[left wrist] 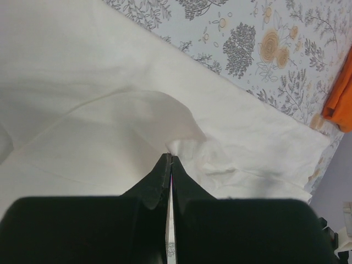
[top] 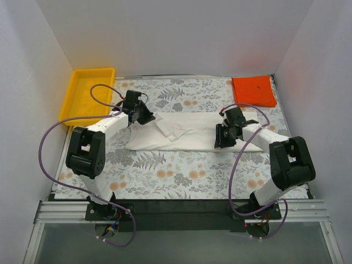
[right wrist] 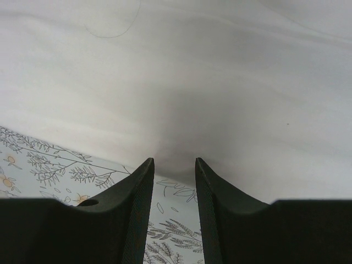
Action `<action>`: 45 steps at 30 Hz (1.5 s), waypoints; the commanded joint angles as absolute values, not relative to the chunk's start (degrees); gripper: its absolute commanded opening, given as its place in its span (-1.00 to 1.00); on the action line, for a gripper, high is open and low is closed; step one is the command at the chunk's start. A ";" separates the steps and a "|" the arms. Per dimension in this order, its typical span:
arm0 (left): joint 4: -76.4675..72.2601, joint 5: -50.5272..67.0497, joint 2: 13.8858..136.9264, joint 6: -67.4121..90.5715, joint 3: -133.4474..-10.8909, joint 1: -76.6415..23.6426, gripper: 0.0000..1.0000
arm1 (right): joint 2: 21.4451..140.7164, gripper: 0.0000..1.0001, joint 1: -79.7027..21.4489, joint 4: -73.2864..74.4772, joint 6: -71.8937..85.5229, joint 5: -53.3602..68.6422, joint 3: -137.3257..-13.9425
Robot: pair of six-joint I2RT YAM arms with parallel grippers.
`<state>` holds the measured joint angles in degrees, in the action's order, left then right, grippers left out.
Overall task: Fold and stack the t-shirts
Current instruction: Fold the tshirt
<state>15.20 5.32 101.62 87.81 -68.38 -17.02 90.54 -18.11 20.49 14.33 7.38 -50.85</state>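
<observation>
Two grippers attend the white t-shirt (top: 187,135) lying in the middle: the left gripper (left wrist: 169,158) is clenched on a fold at its left end, likely to carry it over, the right gripper (right wrist: 174,160) stands parted at its near-right hem, and the folded orange-red t-shirt (top: 253,91) waits far right.

The top camera looks steeply down from above and behind the arm bases (top: 104,212), taking in the whole counter (top: 181,179). Each wrist camera looks forward past its own jaws, close over the white shirt (top: 190,137), which all three views share.
</observation>
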 commanded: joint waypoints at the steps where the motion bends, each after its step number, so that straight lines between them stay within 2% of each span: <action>1: 14.86 1.76 98.35 89.91 -65.22 -17.23 -0.99 | 88.33 -0.26 -18.02 20.48 13.45 7.65 -53.00; 9: 13.54 -3.07 98.26 92.72 -60.39 -17.05 -0.97 | 85.87 -0.24 -18.11 20.04 12.66 8.96 -54.84; 16: 13.36 -3.69 98.79 90.53 -62.14 -16.00 -0.96 | 86.22 -0.22 -19.86 15.57 15.20 16.86 -57.91; 27: 13.54 -1.41 100.19 87.98 -61.44 -16.00 -0.96 | 95.97 -0.17 -24.43 -6.40 33.56 25.31 -59.06; 45: 13.54 -2.46 102.04 85.69 -62.84 -15.91 -0.97 | 109.68 -0.17 -28.30 -18.46 44.99 26.10 -60.03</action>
<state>14.15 -1.15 102.67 86.76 -60.82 -16.23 108.42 -27.81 -14.15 42.37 25.30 -58.00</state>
